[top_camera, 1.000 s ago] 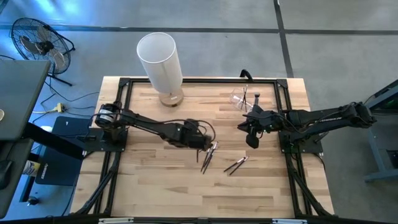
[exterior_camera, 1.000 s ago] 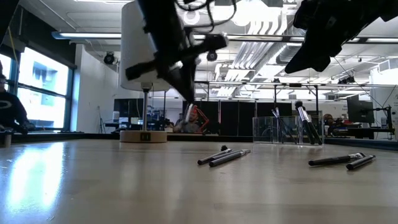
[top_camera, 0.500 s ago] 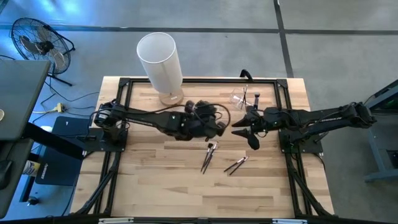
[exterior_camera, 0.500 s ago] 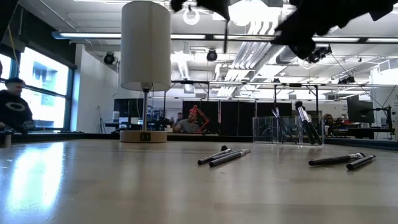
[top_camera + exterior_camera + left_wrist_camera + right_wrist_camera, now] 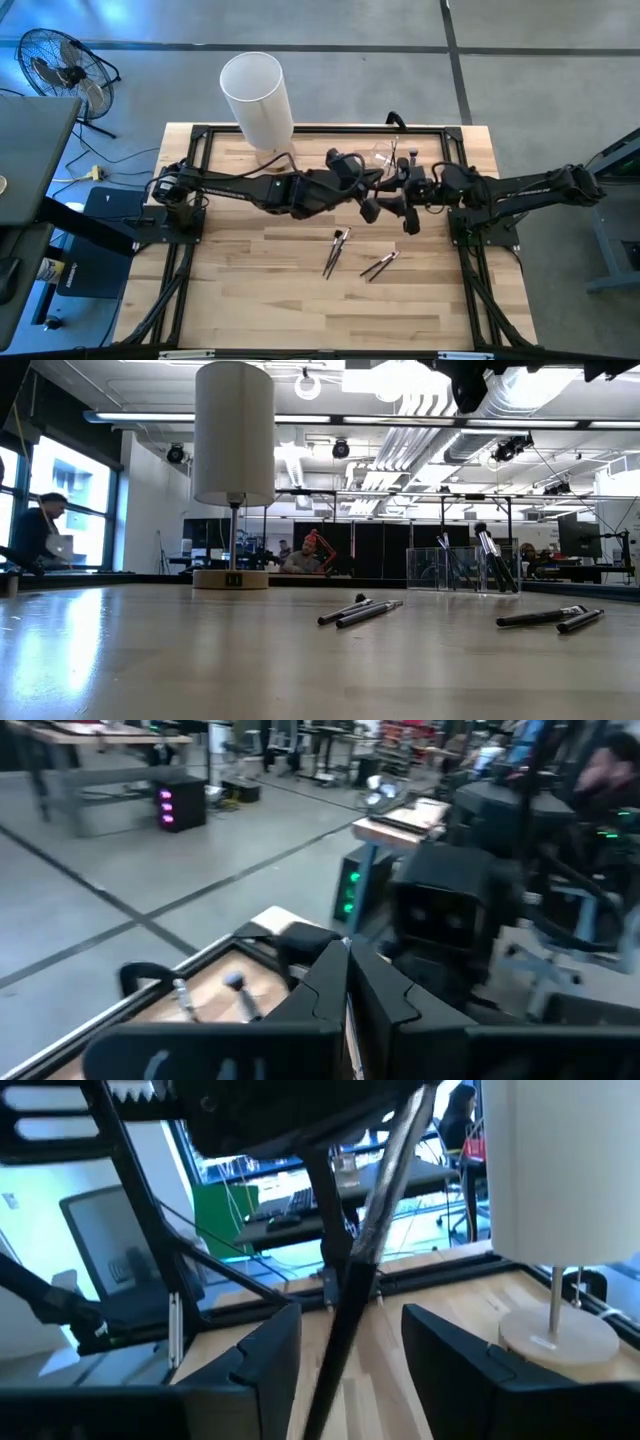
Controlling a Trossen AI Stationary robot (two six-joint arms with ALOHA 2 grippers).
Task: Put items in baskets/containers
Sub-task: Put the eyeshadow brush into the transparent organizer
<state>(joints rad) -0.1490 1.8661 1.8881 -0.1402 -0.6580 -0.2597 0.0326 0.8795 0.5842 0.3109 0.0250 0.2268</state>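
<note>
Far left at the back: white cylinder (image 5: 258, 95), upright on its wooden base, open top. Nothing visible inside from these views.

Mid-tabletop (image 5: 250, 290), raised well off the wood: left tool (image 5: 346, 970), clamped shut on one brush (image 5: 385, 1180) held steeply tilted. Looks like a handover.

Just right of it: right tool (image 5: 350, 1315), fingers spread wide either side of that brush's dark handle. No contact visible yet.

Below, lying flat: two loose brush pairs (image 5: 335, 250) and (image 5: 380, 265), close together.

Back right: clear holder (image 5: 385, 158), a few brushes already leaning in it.

Handling, as a guess: very light, stiff, thin, smooth handle, so prone to pivoting or slipping in a pinch. Best grabbed mid-handle, clear of the left fingers. Avoid the bristle tip, which is soft and deformable. Light squeeze is enough.
</note>
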